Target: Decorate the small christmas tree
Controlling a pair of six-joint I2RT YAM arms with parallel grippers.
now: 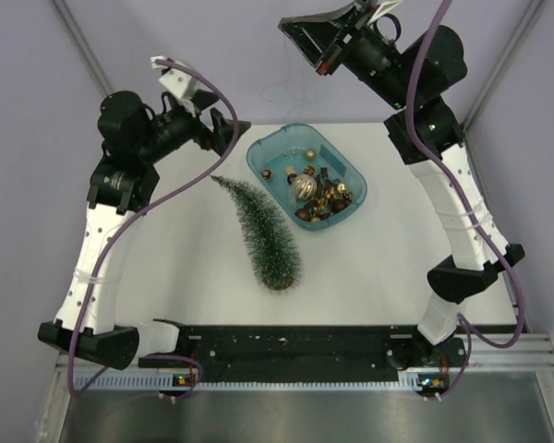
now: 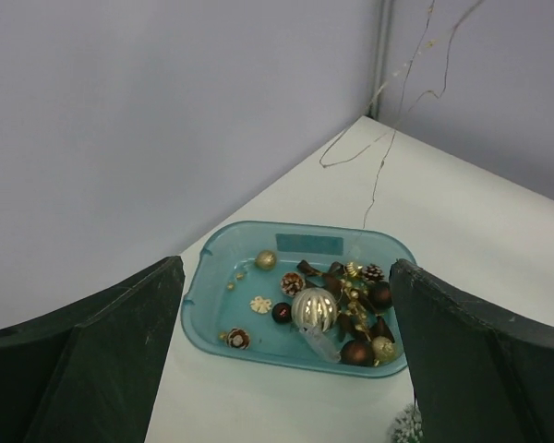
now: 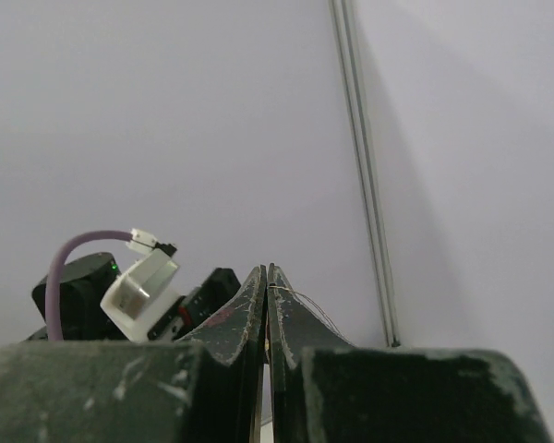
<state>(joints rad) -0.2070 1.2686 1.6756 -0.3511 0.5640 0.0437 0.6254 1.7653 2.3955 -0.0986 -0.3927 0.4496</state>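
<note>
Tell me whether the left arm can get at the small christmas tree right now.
Probably yes. The left gripper is open and hangs high above the tip of the small christmas tree, which lies on its side on the table beside the teal tray; nothing stands between them.

No text, brand, number or sign can be read in any view. The only label-like thing is a plain rectangular label (image 2: 309, 243) on the far inner wall of the teal tray (image 2: 196, 309). Its face shows no legible print from the left wrist or top view.
</note>
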